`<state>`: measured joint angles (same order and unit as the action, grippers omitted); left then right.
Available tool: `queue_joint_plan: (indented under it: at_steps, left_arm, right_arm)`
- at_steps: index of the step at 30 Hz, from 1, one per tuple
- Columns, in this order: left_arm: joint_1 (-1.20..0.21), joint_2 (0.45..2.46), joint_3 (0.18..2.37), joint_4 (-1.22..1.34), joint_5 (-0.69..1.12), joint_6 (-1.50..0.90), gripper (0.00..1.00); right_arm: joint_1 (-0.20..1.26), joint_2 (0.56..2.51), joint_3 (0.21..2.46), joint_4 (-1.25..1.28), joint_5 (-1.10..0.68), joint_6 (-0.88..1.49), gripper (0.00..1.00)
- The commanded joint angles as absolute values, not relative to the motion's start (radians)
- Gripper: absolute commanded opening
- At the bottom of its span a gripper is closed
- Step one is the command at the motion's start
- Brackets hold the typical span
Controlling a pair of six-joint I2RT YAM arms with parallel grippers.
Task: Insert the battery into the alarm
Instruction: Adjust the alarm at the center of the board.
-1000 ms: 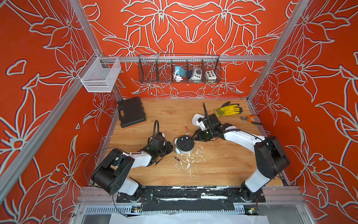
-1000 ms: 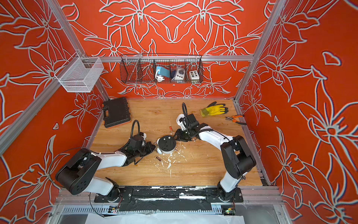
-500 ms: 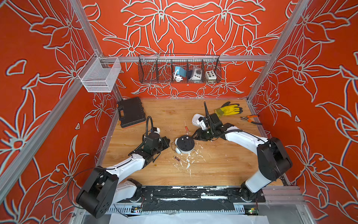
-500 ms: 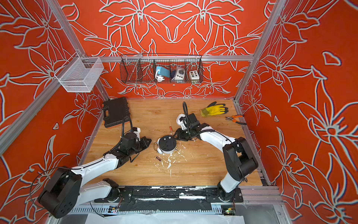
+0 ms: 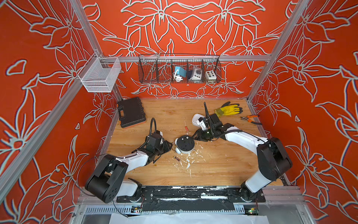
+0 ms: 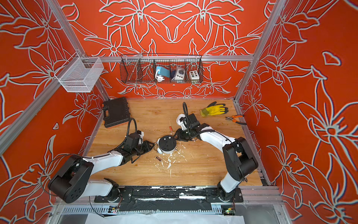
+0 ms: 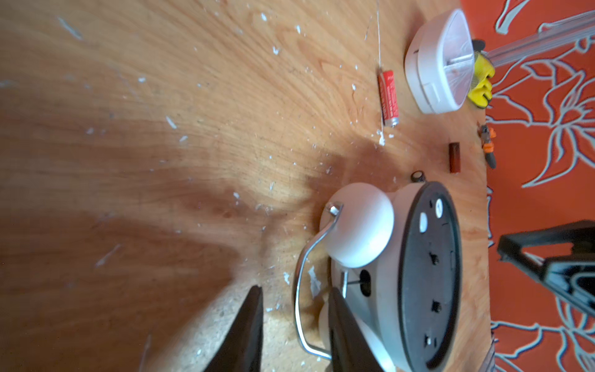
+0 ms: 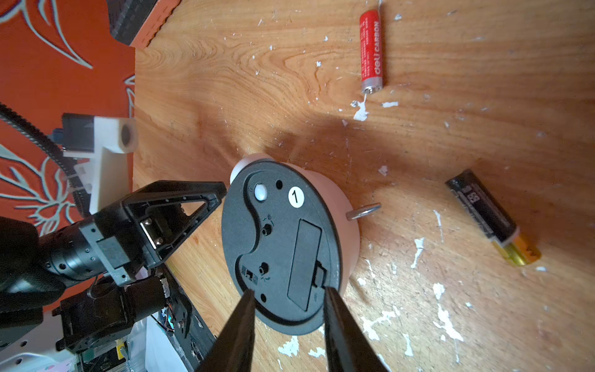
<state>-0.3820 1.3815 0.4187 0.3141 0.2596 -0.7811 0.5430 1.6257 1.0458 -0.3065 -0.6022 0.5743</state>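
A round white alarm clock with a black back (image 5: 185, 144) lies face down near the middle of the wooden bench (image 5: 213, 168). The left gripper (image 5: 170, 144) sits low at the clock's side that faces the left edge. In the left wrist view its fingers (image 7: 248, 325) stand partly apart. The clock's wire handle (image 7: 299, 283) passes through the gap between them, and they clamp nothing.

The right gripper (image 5: 193, 137) comes in from the right edge. Its fingers (image 8: 341, 325) are partly spread over the rim of the black back, next to the rectangular battery cover (image 8: 304, 261), and hold nothing.

A black-and-gold battery (image 5: 176, 158) lies on the bench just beside the clock towards the front edge, apart from both grippers. A red battery (image 5: 186, 128) lies near the clock towards the back edge.
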Motion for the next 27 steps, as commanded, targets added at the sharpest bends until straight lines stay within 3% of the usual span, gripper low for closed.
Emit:
queue_joint_plan:
  at_steps: [1, 9, 27]
  left_arm:
    - [-0.377, 1.428, 0.428, 0.368, 0.309, -0.778, 0.27]
    - [-0.377, 1.506, 0.424, 0.434, 0.35, -0.806, 0.15]
    - [-0.377, 1.536, 0.426, 0.463, 0.376, -0.821, 0.16]
  right_arm:
    - [0.544, 1.607, 1.029, -0.301, -0.589, 0.58, 0.37]
    - [0.545, 1.612, 1.025, -0.292, -0.598, 0.578, 0.37]
    - [0.549, 1.768, 1.063, -0.373, -0.557, 0.563, 0.36]
